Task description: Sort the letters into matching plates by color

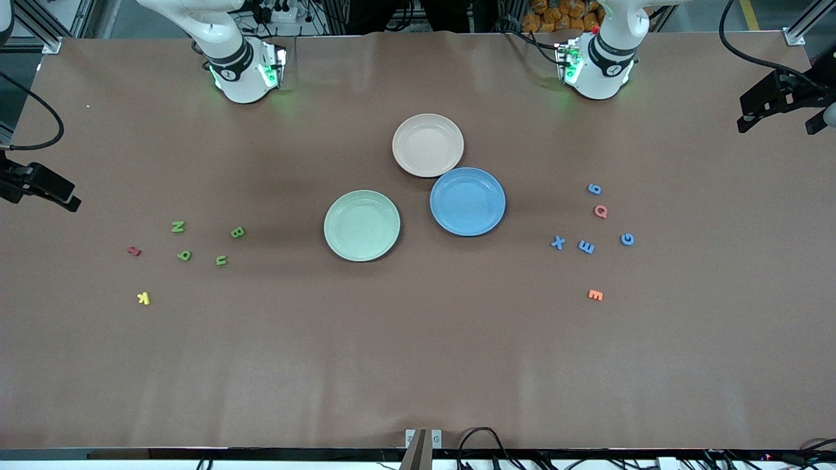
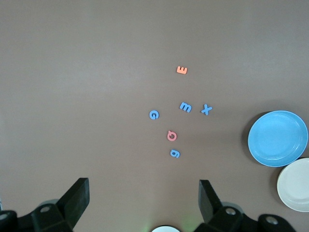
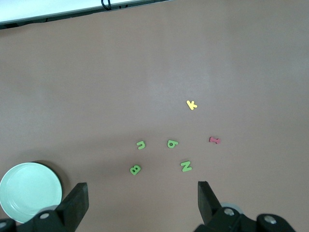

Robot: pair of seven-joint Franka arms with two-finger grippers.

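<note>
Both arms waited, jaws spread wide and empty: the left gripper [image 2: 144, 203] over the blue letters [image 2: 185, 107], the right gripper [image 3: 143, 205] over the green letters [image 3: 172, 143]. On the tabletop [image 1: 418, 352], the green plate [image 1: 362, 225] and the blue plate [image 1: 467, 201] sat mid-table, between the green letters at the right arm's end and the blue at the left arm's.
</note>
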